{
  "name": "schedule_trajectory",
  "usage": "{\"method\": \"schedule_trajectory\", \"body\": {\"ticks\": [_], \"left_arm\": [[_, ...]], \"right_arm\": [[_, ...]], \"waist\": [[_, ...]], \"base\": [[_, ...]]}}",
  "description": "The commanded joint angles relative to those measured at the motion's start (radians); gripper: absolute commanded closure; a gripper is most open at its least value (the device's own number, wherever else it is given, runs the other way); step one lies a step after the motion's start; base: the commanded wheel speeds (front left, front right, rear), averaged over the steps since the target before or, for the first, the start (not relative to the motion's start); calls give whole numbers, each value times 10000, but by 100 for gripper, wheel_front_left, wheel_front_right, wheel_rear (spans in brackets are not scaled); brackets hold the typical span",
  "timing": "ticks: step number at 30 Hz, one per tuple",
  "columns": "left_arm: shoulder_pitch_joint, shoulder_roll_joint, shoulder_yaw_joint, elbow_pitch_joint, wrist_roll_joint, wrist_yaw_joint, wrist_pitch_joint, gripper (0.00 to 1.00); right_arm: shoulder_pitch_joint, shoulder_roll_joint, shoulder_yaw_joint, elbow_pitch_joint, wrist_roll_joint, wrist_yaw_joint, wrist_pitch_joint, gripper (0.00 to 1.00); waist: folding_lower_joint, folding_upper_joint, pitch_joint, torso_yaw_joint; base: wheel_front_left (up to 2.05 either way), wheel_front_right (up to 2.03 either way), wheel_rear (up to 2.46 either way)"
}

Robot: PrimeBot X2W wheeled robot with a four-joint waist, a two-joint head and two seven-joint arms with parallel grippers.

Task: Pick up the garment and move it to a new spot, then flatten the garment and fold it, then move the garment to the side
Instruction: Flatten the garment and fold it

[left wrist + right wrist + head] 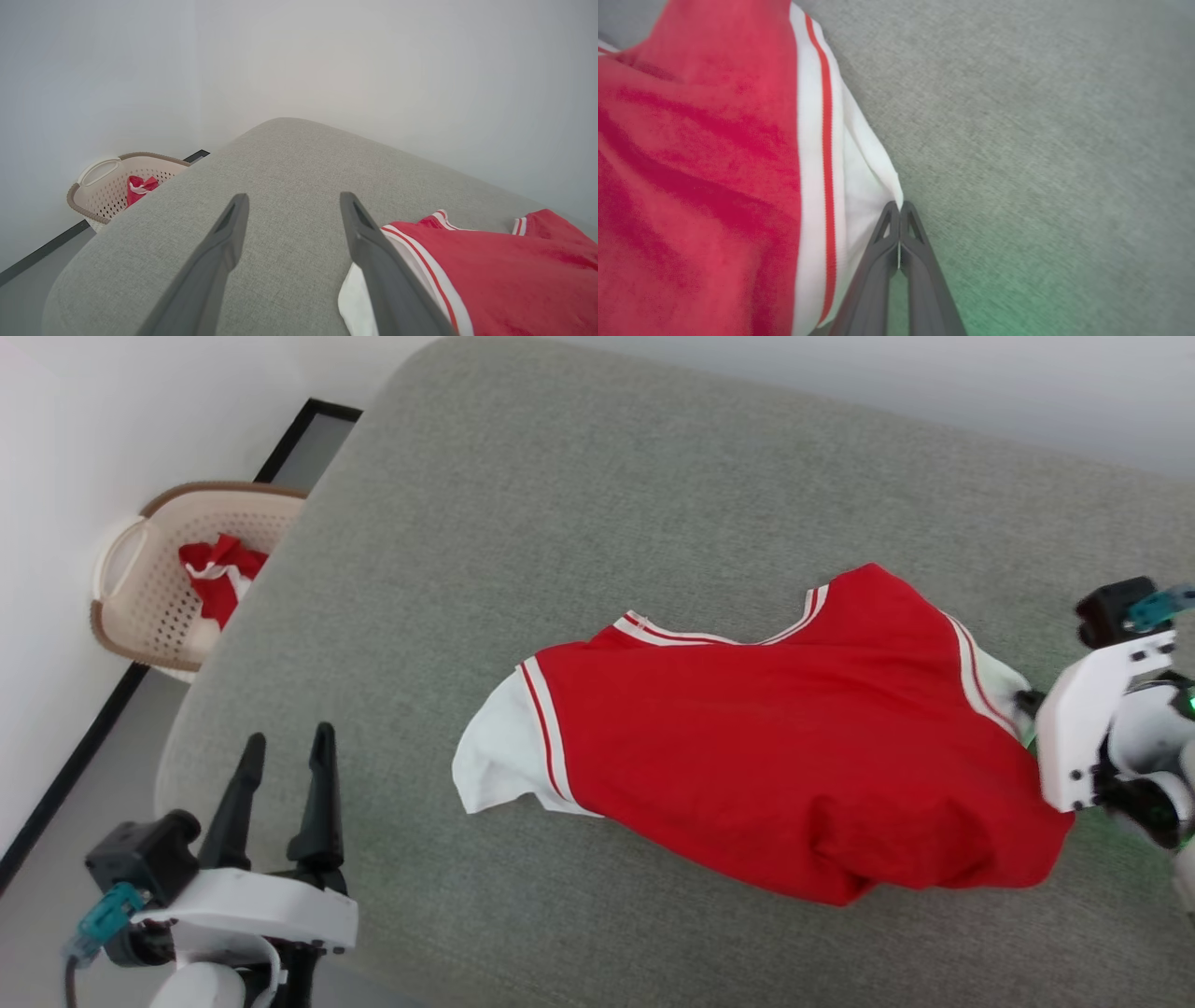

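Your right hand (900,207) is pressed together, clamped on the white sleeve edge of the garment (794,775). The garment lies rumpled across the grey upholstered surface (560,504). Your left hand (289,735) stands with its fingers apart, near the other sleeve and clear of the cloth.

red-and-white jersey garment (784,775): smooth cloth noted | grey cushion surface (560,523): coarse matt weave | beige perforated basket (149,607): plastic
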Motion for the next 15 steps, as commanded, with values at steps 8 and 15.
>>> {"method": "schedule_trajectory", "body": {"ticks": [8, 15], "left_arm": [[389, 77, 554, -167, 535, -281, -1, 0], [717, 293, 696, -314, 684, -295, 3, 0]], "right_arm": [[662, -874, -1105, -559, 194, -29, -60, 100], [1934, -1343, -2146, -1298, 210, -29, 420, 100]], "waist": [[0, 0, -412, -762], [0, 0, -718, -1470]], "base": [[0, 0, 0], [0, 0, 0]]}}
